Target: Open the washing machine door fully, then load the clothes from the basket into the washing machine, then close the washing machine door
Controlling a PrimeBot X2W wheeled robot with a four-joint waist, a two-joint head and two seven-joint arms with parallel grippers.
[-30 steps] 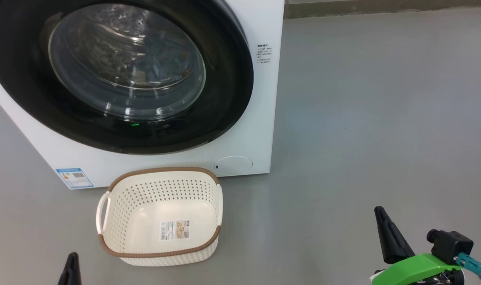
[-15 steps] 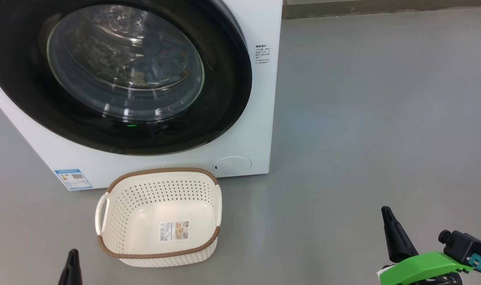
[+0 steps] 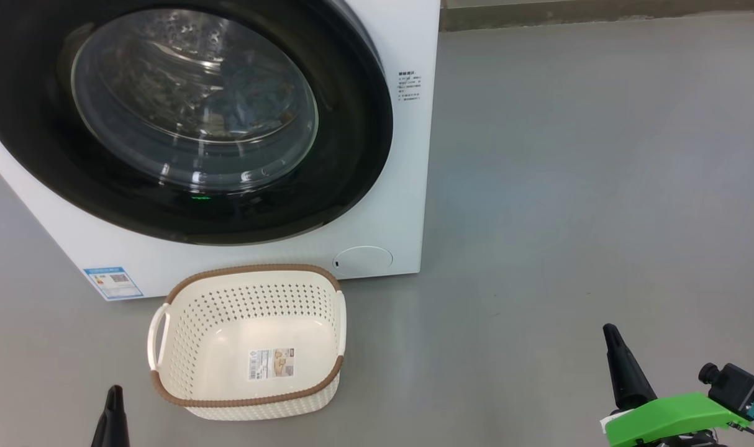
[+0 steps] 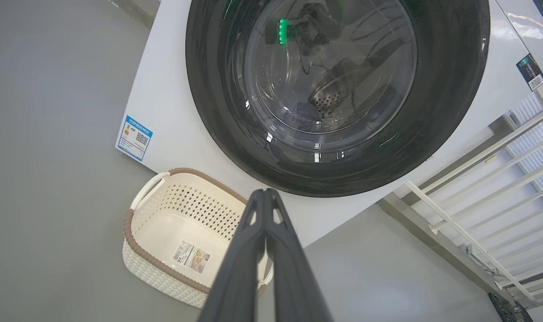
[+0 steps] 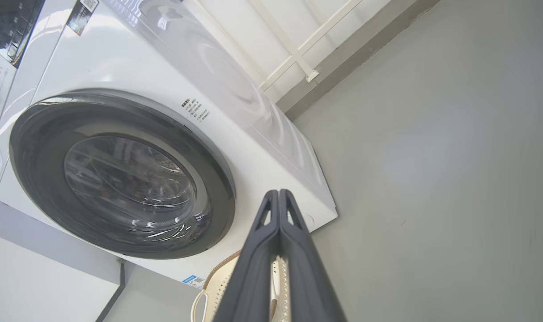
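Left wrist view: finds the left claw (image 4: 265,193) clenched on nothing; likewise the right claw (image 5: 279,192), shut, empty. Ahead of the left tips, meets the basket (image 3: 253,268), emptied, close against the foot of the washing machine (image 3: 408,186); touching or not, cannot tell. Beyond, reads the washing machine door (image 3: 166,124) as shut, with the clothes (image 3: 253,93) behind its glass. Could go wrong by sweeping forward and skidding the light basket, or by trusting a latch unreadable from outside. Notes a blue label (image 3: 113,282) and round flap (image 3: 363,259) low on the front, a white railing (image 4: 455,229) past the machine, bare floor (image 3: 569,186) ahead of the right claw.
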